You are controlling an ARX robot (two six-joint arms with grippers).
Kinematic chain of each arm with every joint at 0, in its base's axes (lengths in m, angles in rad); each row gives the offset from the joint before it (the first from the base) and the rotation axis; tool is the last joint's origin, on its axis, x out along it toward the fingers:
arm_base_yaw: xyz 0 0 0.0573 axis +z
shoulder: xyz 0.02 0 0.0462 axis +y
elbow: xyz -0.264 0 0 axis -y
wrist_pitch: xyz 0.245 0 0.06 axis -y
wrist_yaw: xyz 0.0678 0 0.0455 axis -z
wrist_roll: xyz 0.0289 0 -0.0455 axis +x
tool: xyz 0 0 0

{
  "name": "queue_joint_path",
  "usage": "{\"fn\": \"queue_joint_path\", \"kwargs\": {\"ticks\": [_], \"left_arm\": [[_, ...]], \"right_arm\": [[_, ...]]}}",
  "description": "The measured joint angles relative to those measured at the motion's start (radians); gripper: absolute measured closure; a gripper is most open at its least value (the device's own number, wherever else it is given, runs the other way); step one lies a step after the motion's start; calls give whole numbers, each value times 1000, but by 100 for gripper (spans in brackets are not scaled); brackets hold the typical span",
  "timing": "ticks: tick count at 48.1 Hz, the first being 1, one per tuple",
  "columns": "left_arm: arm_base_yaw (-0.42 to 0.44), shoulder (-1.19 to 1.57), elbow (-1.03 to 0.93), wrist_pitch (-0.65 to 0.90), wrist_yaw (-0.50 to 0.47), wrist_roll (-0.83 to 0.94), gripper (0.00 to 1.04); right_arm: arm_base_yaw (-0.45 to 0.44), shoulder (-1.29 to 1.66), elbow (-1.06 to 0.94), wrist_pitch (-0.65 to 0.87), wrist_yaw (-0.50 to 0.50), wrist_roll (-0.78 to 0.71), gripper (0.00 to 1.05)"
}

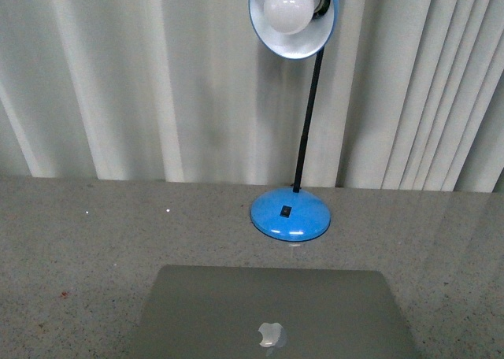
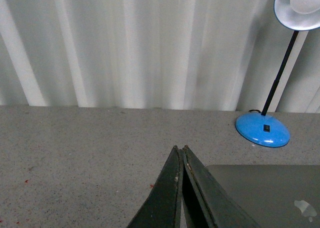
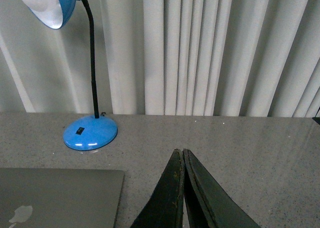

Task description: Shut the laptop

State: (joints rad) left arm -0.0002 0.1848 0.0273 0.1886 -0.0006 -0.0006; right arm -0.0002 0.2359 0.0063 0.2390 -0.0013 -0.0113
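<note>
Laptop [image 1: 272,312]: lid lay flat, apparently shut already.
Left hand [image 2: 179,149]: closed, empty.
Right hand [image 3: 179,151]: closed, empty.
Next: probably only retreat.

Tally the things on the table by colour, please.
Silver-grey: 1, the laptop, lid showing
Blue: 1, the desk lamp
Total: 2

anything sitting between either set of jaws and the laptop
Nothing visible does. The laptop lies with its lid already down; the left gripper and right gripper flank it over bare table. The blue lamp stands behind it.
</note>
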Motion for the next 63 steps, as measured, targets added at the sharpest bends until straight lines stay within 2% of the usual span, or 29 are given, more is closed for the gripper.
{"fn": "queue_joint_path", "kwargs": {"ticks": [3, 9, 13, 17, 33, 36, 44, 47, 52, 57, 59, 61, 63], "left_arm": [[0, -11, 0, -11, 0, 0, 101], [0, -145, 0, -178, 0, 0, 101], [0, -181, 0, -183, 1, 0, 101], [0, -180, 0, -187, 0, 0, 101], [0, -182, 0, -188, 0, 0, 101], [0, -182, 0, -188, 0, -2, 100], [0, -183, 0, -188, 0, -1, 75], [0, -183, 0, -188, 0, -1, 64], [0, -183, 0, -188, 0, -1, 39], [0, -183, 0, -188, 0, -1, 23], [0, -183, 0, -188, 0, -1, 13], [0, -183, 0, -188, 0, 0, 5], [0, -183, 0, -188, 0, -1, 7]], "right_arm": [[0, -14, 0, -13, 0, 0, 102], [0, -42, 0, -42, 0, 0, 102], [0, -59, 0, -60, 0, 0, 102], [0, -198, 0, -229, 0, 0, 102], [0, -232, 0, -238, 0, 0, 101], [0, -232, 0, -238, 0, 0, 92], [0, -232, 0, -238, 0, 0, 67], [0, -232, 0, -238, 0, 0, 55], [0, -232, 0, -238, 0, 0, 32], [0, -232, 0, -238, 0, 0, 16], [0, -232, 0, -238, 0, 0, 6], [0, -232, 0, -238, 0, 1, 7], [0, -232, 0, -238, 0, 0, 8]]}}
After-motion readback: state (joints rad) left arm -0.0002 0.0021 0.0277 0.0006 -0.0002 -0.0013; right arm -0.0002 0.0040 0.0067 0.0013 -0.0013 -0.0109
